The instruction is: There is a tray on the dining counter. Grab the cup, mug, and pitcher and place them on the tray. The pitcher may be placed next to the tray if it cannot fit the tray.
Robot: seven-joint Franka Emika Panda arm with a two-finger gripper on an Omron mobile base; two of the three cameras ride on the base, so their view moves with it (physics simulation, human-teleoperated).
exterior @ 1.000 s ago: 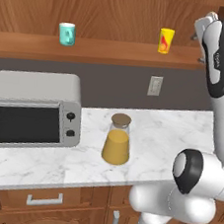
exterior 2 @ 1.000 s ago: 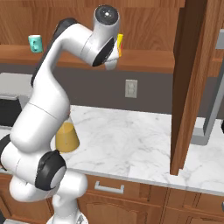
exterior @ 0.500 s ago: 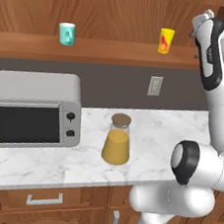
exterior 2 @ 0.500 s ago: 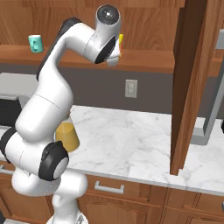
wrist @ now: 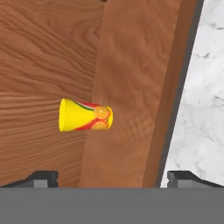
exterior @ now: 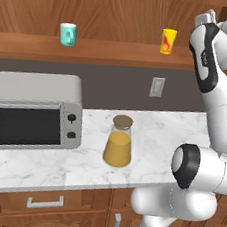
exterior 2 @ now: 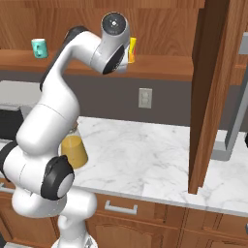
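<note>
So over the last second the arm has swung its upper end from the right edge of the left base view in toward the shelf (exterior: 107, 59), and the hand now sits up at shelf height, just right of the cup (exterior: 168, 41). Nothing else has budged. I'd read that as lining up for the first pick, with the cup as the target.

In the hand view the cup (wrist: 85, 115) sits a bit left of centre, lying sideways in frame because the camera is rolled. The gripper (wrist: 112, 177) is spread wide, its fingers (wrist: 41, 177) far apart at the bottom corners with nothing between them, and the cup is clearly apart from them.

The cup itself: small yellow handleless tumbler, slightly tapered, red and orange fruity print on the side, standing upright on the wooden shelf.

The mug (exterior: 68, 34) sits on the same shelf, upper left of the left base view, and the pitcher (exterior: 119, 148) stands on the marble bench (exterior: 174, 128) beside the toaster oven (exterior: 34, 110). All three picks are still to do.
</note>
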